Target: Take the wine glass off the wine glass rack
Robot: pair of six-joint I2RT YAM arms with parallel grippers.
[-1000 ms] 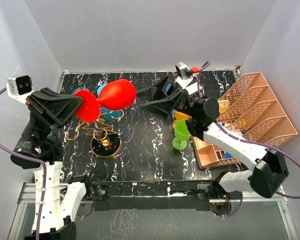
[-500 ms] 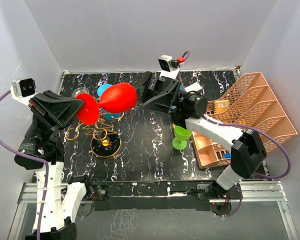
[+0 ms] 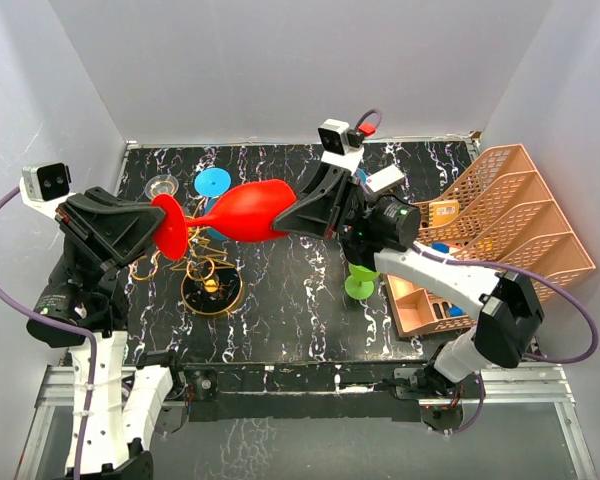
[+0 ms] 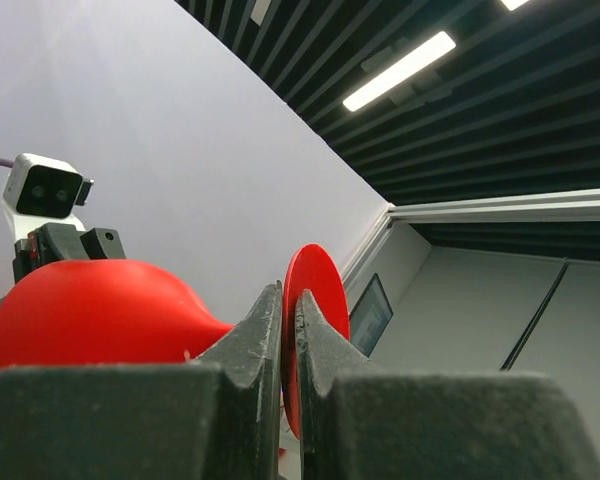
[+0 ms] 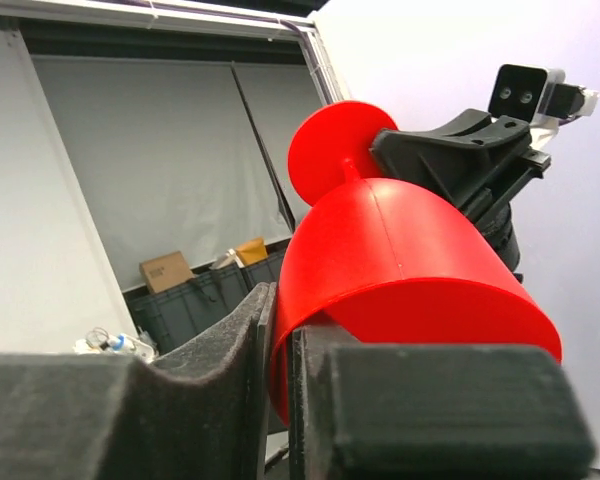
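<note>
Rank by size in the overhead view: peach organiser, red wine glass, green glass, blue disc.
Largest first: peach organiser, red wine glass, then green glass and blue disc, too alike to rank, the green one partly hidden.

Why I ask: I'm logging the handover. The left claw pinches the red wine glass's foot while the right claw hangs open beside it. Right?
No: the right claw is shut on the rim of the wine glass, as the right wrist view shows.

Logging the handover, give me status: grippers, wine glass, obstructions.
Left fingers pinch the red wine glass foot. Right fingers clamp its bowl rim. Glass horizontal, off the wine glass rack. No obstruction seen.
</note>
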